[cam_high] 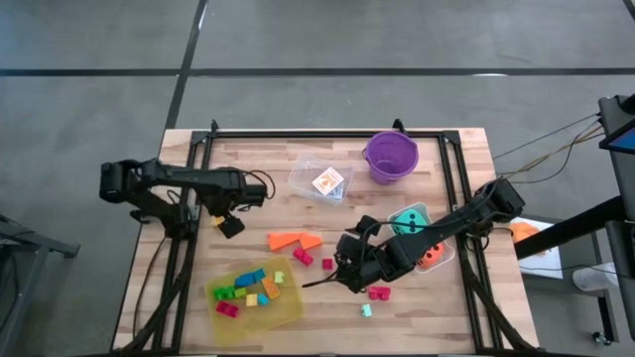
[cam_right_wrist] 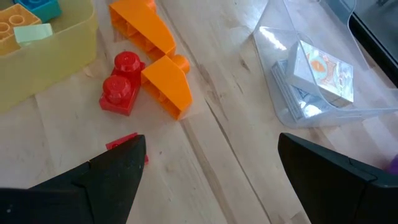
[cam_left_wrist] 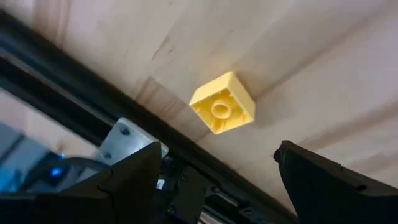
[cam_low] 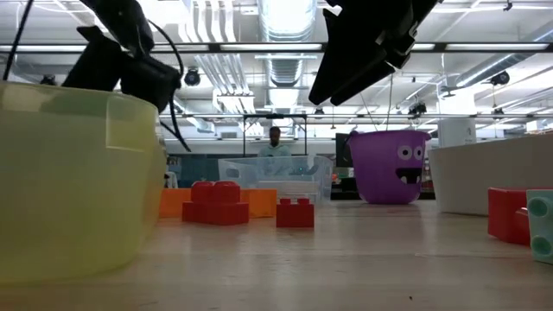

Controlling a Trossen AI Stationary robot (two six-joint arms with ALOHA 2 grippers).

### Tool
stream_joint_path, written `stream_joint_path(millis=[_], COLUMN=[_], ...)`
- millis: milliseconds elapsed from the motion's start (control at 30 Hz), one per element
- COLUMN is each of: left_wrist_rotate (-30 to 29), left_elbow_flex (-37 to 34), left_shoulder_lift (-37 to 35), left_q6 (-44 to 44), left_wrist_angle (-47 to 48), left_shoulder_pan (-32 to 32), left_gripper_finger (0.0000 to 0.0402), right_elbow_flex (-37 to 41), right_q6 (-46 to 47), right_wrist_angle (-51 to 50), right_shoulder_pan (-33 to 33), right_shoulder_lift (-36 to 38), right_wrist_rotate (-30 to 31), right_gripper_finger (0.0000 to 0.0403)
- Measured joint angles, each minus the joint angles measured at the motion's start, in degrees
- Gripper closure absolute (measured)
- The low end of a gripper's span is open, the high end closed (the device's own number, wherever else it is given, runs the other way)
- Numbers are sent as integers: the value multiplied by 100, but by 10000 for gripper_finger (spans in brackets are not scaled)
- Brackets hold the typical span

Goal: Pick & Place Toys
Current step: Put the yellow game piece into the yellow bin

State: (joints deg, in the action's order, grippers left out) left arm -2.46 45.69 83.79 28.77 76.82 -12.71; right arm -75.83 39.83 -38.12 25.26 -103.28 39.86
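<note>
Left end effector [cam_left_wrist: 214,171] above yellow brick [cam_left_wrist: 222,103]

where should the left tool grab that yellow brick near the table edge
Take the yellow brick from straight above, across two opposite flat side walls. It lies alone on the bare wood, hollow side up, beside the black frame rail. The open left tool should turn so neither finger meets that rail.

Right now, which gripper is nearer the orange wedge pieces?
Right. The right gripper hangs just beside the orange wedge pieces, toward the table's right; the left gripper sits a little farther off, on their other side.
</note>
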Motion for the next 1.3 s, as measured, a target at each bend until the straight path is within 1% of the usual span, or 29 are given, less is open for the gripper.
stream_joint_path(millis=[167,233,367,500,667,833,900,1000,1100,1300], left_wrist_rotate=[63,111,422,468,731,1180,1195,1189,1193,1142], left_elbow_flex=[-14,-59,-215,-408,-638,-768,-769,-778,-778,-778], left_shoulder_lift=[463,554,567,518,503,503,503,503,503,503], left_q6=[904,1012,1009,970,740,435,373,291,212,-246], left_wrist_angle=[-149,-321,-713,-735,-1000,-1375,-1520,-1557,-1625,-1537], left_shoulder_pan=[-209,-263,-375,-526,-770,-950,-982,-1045,-1062,-1064], left_gripper_finger=[92,92,92,92,92,93,97,112,137,187], right_elbow_flex=[0,0,-8,-15,-15,-26,-28,-27,-20,-17], right_q6=[0,0,-2,-52,-87,-107,-109,-109,-109,-109], right_wrist_angle=[17,17,17,18,21,30,32,34,33,32], right_shoulder_pan=[0,0,0,0,0,0,0,0,0,0], right_shoulder_lift=[0,0,0,0,0,0,0,0,0,0], right_wrist_rotate=[0,0,-111,-116,-131,-133,-131,-132,-133,-133], right_gripper_finger=[42,42,42,42,42,42,42,42,42,42])
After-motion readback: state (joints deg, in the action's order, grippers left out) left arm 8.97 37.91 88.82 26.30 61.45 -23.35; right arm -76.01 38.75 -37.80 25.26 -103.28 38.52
